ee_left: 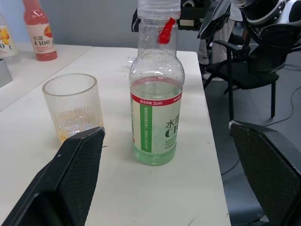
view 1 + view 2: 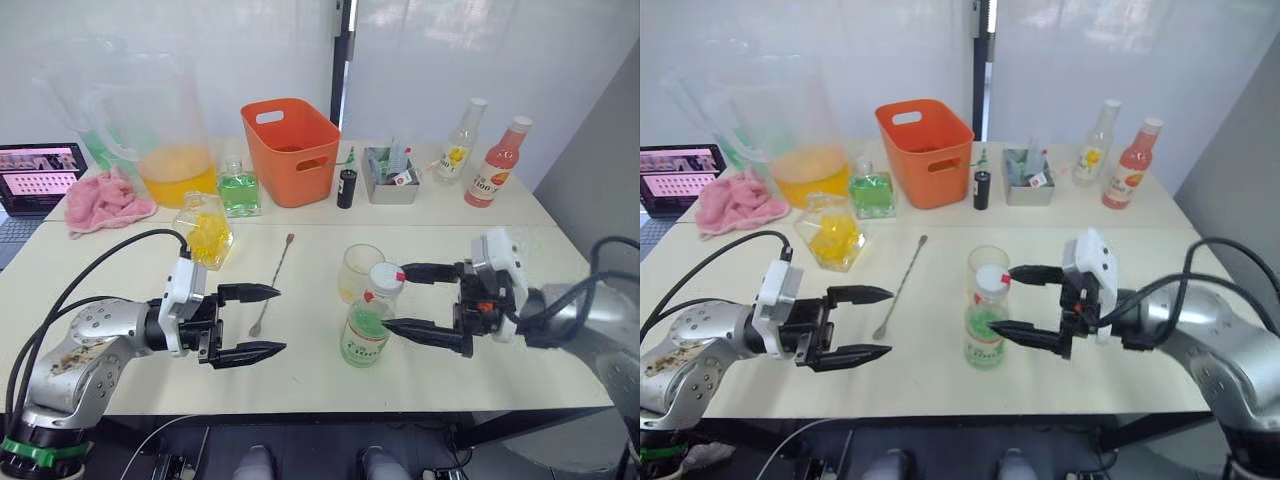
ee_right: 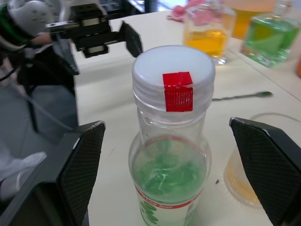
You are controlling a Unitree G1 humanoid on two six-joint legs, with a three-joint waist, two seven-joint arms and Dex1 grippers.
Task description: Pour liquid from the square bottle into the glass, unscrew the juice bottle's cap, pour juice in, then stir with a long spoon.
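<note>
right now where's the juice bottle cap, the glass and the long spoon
juice bottle cap [image 3: 173, 70], right wrist view, white top above the red tape
glass [image 1: 73, 106], left wrist view, ribbed side wall
long spoon [image 2: 272, 284], left eye view, middle of the handle

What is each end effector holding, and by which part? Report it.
Nothing is held. The right end effector is open around the juice bottle; the left end effector is open and empty.

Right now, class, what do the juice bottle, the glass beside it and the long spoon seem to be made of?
Juice bottle: probably clear thin plastic, seen-through walls, white ridged screw cap.
Glass: clear and ribbed; glass or hard plastic, can't tell which.
Long spoon: likely metal, thin grey shiny handle.
</note>
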